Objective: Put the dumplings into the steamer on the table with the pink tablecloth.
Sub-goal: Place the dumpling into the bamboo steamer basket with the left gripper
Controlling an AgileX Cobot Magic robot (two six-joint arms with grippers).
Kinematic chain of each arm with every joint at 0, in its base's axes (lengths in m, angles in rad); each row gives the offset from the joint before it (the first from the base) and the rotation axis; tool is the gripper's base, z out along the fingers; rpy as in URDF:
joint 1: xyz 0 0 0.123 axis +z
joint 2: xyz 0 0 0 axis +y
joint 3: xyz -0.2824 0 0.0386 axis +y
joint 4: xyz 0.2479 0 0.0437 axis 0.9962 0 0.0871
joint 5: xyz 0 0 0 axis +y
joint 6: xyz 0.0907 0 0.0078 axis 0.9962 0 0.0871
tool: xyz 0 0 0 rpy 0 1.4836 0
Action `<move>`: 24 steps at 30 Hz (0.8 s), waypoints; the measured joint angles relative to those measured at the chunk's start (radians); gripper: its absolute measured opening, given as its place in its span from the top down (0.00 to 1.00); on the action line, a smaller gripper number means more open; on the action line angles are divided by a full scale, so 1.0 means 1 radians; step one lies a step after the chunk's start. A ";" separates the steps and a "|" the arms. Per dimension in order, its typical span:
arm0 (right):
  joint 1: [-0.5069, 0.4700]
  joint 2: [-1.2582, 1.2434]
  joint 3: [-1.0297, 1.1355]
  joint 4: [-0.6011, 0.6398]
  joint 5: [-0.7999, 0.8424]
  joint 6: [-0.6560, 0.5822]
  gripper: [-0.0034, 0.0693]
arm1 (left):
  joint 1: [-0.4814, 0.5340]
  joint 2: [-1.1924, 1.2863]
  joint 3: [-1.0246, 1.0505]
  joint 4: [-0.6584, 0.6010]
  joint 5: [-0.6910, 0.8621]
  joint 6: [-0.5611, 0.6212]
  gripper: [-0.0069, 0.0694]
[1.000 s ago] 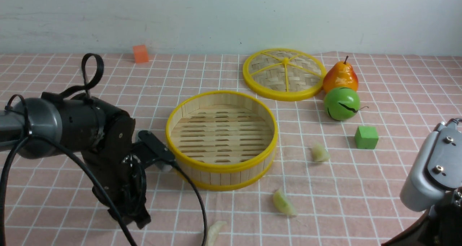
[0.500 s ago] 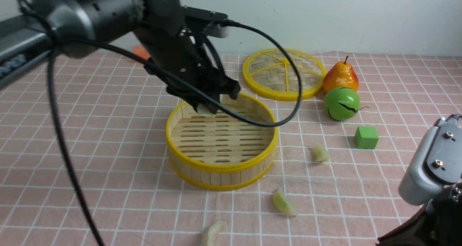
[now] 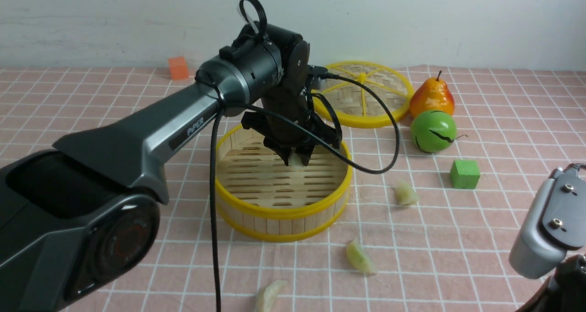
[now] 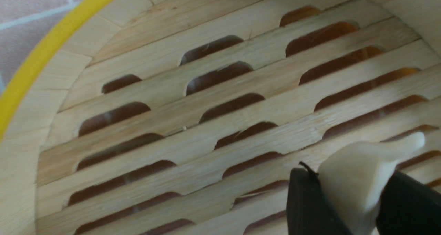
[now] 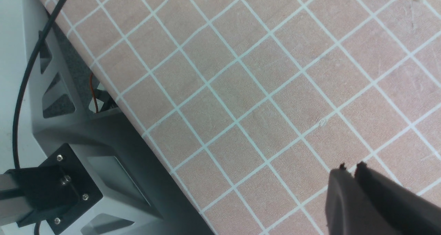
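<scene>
The round bamboo steamer (image 3: 281, 211) stands mid-table on the pink tablecloth (image 3: 137, 120). My left gripper (image 3: 295, 158) reaches down inside it, toward the far side, shut on one pale dumpling. In the left wrist view that dumpling (image 4: 358, 166) is pinched between the black fingers of the left gripper (image 4: 349, 180), just above the slatted floor (image 4: 206, 118). Three more dumplings lie on the cloth: one right of the steamer (image 3: 405, 194), one in front of it (image 3: 360, 257), one at the near edge (image 3: 270, 296). My right gripper (image 5: 349, 167) is shut and empty over bare cloth near the table edge.
The woven yellow-rimmed lid (image 3: 361, 94) lies behind the steamer. A pear (image 3: 432, 97), a green round fruit (image 3: 433, 131) and a green cube (image 3: 464, 174) sit at the right. An orange cube (image 3: 178, 68) is at the far left back. The right arm's housing (image 3: 549, 220) fills the near right corner.
My left arm has swung from the steamer's front left, up and over its rim, and come down inside with the dumpling. The right arm has barely shifted.
</scene>
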 joint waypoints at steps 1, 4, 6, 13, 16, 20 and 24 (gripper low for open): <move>0.000 0.000 0.000 0.000 0.002 0.001 0.89 | 0.000 0.010 -0.001 -0.001 0.000 0.000 0.59; 0.000 0.000 0.000 0.000 0.004 0.003 0.88 | 0.000 0.028 -0.001 -0.001 0.000 0.000 0.54; 0.000 0.000 0.000 0.000 0.005 0.003 0.88 | 0.000 0.028 -0.001 0.000 -0.001 0.000 0.46; 0.000 0.000 -0.001 0.000 0.005 0.003 0.87 | 0.000 -0.030 -0.001 -0.003 0.035 0.000 0.28; 0.000 0.000 -0.001 0.000 0.005 0.003 0.87 | 0.000 -0.149 -0.001 -0.012 0.106 0.000 0.25; 0.000 0.000 -0.002 0.000 0.002 0.003 0.86 | 0.000 -0.305 0.051 -0.015 0.126 0.000 0.25; 0.000 0.000 -0.002 -0.001 0.001 0.003 0.86 | 0.000 -0.467 0.204 -0.016 0.134 0.000 0.25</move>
